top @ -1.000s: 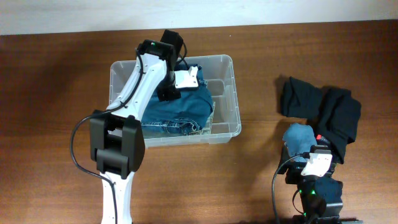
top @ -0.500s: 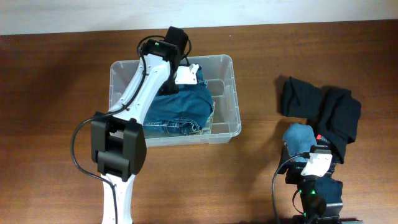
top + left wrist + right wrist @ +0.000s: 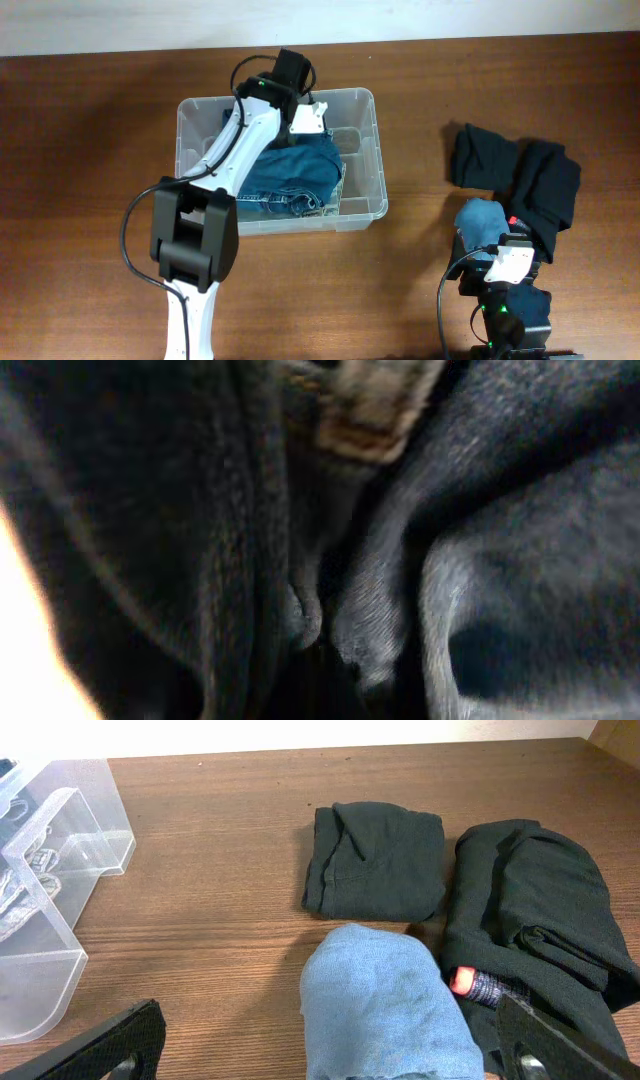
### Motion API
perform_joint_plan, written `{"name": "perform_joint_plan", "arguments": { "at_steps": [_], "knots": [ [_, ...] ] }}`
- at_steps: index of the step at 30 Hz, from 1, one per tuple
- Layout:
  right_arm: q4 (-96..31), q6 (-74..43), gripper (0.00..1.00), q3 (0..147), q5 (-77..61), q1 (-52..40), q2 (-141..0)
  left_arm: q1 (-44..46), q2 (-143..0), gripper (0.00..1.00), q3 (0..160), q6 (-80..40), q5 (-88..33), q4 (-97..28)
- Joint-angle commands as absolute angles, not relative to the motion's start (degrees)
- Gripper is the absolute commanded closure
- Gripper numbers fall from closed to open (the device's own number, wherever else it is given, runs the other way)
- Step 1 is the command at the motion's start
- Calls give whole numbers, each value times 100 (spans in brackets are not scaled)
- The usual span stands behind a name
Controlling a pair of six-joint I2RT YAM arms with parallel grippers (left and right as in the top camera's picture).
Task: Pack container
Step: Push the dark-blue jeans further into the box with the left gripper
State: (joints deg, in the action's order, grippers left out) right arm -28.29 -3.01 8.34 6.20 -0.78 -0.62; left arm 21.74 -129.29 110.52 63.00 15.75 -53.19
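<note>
The clear plastic container (image 3: 378,150) stands left of centre in the overhead view and holds folded blue jeans (image 3: 290,178). My left gripper (image 3: 296,112) is down inside the container at its far side, against the jeans. The left wrist view is filled with dark denim folds (image 3: 400,560), and the fingers do not show. My right gripper (image 3: 330,1020) is open low at the front right, its fingers on either side of a light blue cloth (image 3: 385,1000). The container's corner also shows in the right wrist view (image 3: 60,850).
Folded black garments (image 3: 520,175) lie on the right of the table, beyond the light blue cloth (image 3: 483,222). In the right wrist view there are two black piles (image 3: 380,860) (image 3: 545,910). A small red-tipped item (image 3: 463,982) lies beside the cloth.
My left wrist has shifted toward the container's far side over the jeans. The right arm and the clothes on the right have not moved.
</note>
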Motion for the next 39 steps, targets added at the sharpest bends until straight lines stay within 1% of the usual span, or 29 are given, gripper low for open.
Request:
{"name": "perform_joint_plan", "arguments": {
  "at_steps": [1, 5, 9, 12, 13, 16, 18, 19, 20, 22, 24, 26, 28, 30, 32, 34, 39],
  "knots": [
    [-2842, -322, 2, 792, 670, -36, -21, 2126, -13415, 100, 10728, 6370, 1538, -5336],
    [-2845, -322, 2, 792, 670, -36, -21, 2145, -13406, 100, 10722, 6217, 1573, -5251],
    [-2845, -322, 2, 792, 670, -36, -21, 2202, -13172, 100, 10956, 5603, 2156, -5253],
    [-2845, -322, 2, 792, 670, -36, -21, 2202, -12763, 99, 11196, 5194, 2340, -5284],
    [-2845, -322, 2, 792, 670, -36, -21, 2202, -12593, 95, 11284, 5037, 2335, -5301],
    [-2842, -322, 2, 792, 670, -36, -21, 2202, -12070, 65, 11485, 4473, 2272, -5304],
    [-2842, -322, 2, 792, 670, -36, -21, 2202, -11666, 50, 11544, 4112, 1970, -5363],
    [-2845, -322, 1, 792, 670, -36, -21, 2202, -11463, 47, 11544, 3942, 1737, -5437],
    [-2845, -322, 2, 792, 670, -36, -21, 2202, -11155, 46, 11544, 3704, 1273, -5636],
    [-2842, -322, 2, 792, 670, -36, -21, 2196, -10761, 48, 11544, 3393, 416, -6005],
    [-2842, -322, 2, 792, 670, -36, -21, 2196, -10473, 61, 11544, 3258, -631, -6366],
    [-2845, -322, 2, 792, 670, -36, -21, 2198, -10346, 70, 11544, 3256, -1629, -6746],
    [-2842, -322, 2, 792, 670, -36, -21, 2202, -10363, 82, 11513, 3256, -2001, -7078],
    [-2845, -322, 2, 792, 670, -36, -21, 2202, -10451, 99, 11334, 3293, -1968, -7306],
    [-2845, -322, 2, 792, 670, -36, -21, 2202, -10554, 99, 11041, 3494, -1962, -7328],
    [-2842, -322, 2, 792, 670, -36, -21, 2217, -10735, 99, 10571, 4191, -2001, -7266],
    [-2845, -322, 2, 792, 670, -36, -21, 2340, -11166, 99, 9671, 5009, -2016, -7002]
  ]
}}
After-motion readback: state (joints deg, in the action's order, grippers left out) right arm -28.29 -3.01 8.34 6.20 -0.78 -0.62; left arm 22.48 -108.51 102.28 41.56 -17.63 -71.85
